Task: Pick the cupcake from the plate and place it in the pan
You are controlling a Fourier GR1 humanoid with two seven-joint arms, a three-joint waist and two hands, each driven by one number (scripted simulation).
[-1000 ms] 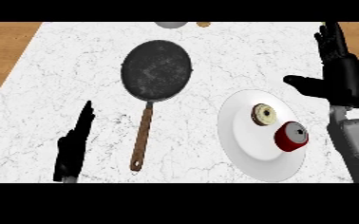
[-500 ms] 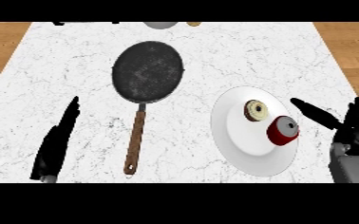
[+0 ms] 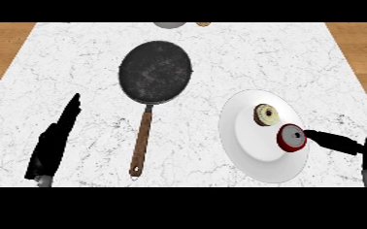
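Right hand (image 3: pixel 333 141) moved to cupcake (image 3: pixel 292 138); one plate (image 3: pixel 247 140), one pan (image 3: pixel 156 71).

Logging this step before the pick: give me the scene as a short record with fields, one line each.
surface: white marble counter
pan: dark frying pan, wooden handle toward the robot, nothing in it
plate: white plate, right of the pan
on plate: red-wrapped cupcake nearer the right rim; a paler round pastry beside it
right hand: right hand, a straight finger reaching the cupcake's side, not curled round it
left hand: left hand, open, at lower left
far edge: two small items, cut off
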